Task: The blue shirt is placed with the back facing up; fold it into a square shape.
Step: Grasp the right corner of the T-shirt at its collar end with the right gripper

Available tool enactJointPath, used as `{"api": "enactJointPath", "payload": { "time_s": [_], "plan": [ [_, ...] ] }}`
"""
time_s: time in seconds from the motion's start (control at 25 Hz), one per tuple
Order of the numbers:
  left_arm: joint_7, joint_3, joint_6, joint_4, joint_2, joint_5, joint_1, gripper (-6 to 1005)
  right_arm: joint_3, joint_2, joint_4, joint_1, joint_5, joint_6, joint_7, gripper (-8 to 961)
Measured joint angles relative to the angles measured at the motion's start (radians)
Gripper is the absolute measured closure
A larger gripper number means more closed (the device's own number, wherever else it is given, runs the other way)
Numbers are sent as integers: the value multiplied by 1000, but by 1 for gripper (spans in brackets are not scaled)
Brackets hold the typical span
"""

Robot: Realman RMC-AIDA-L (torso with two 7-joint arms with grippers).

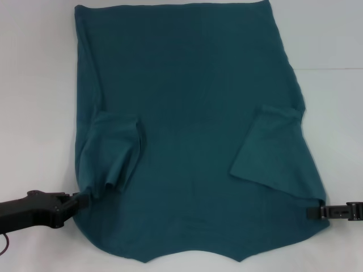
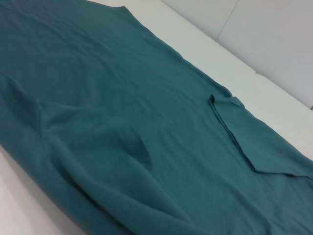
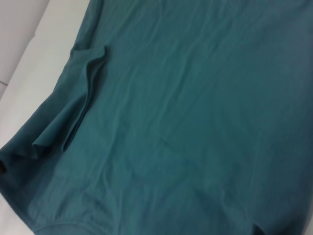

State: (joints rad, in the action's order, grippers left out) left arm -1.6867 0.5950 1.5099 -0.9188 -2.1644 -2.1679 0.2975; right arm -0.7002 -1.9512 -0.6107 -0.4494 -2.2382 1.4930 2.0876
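Fabric fills most of the head view: one blue shirt (image 1: 193, 141) lies spread flat on the white table (image 1: 34, 85), plain side up, hem at the far edge and the curved neck edge nearest the robot. Two sleeves are folded inward over the body, one on each side; the left one is bunched and wrinkled, the right one lies flat as a neat flap. Two grippers show, both low at the near corners. The left gripper (image 1: 84, 198) meets the shirt's edge just below the left sleeve, and the right gripper (image 1: 311, 212) touches the edge at the right shoulder corner. The left one is pinching cloth; whether the right one is pinching cloth or standing wide, I cannot tell; its fingertips are too small and dark against the fabric.

From the left wrist camera, the shirt (image 2: 122, 107) covers nearly everything, rumpled close by, with one flat folded sleeve farther off and the table (image 2: 205, 44) beyond it.

From the right wrist camera, the shirt (image 3: 195, 107) again fills the picture, with one bunched sleeve and a strip of table (image 3: 44, 54).
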Motion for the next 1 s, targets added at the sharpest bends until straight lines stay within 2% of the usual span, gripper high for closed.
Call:
{"api": "enactJointPath", "payload": {
  "time_s": [0.4,0.72,1.0],
  "plan": [
    [1,-1,-14,0,0,-1,0,945,-1,-18,0,-33,-5,26,-9,194],
    [1,-1,-25,0,0,0,0,944,-1,-19,2,-39,-5,27,15,269],
    [1,-1,-25,1,0,1,0,943,1,-7,2,-36,-9,17,67,541]
  ]
}}
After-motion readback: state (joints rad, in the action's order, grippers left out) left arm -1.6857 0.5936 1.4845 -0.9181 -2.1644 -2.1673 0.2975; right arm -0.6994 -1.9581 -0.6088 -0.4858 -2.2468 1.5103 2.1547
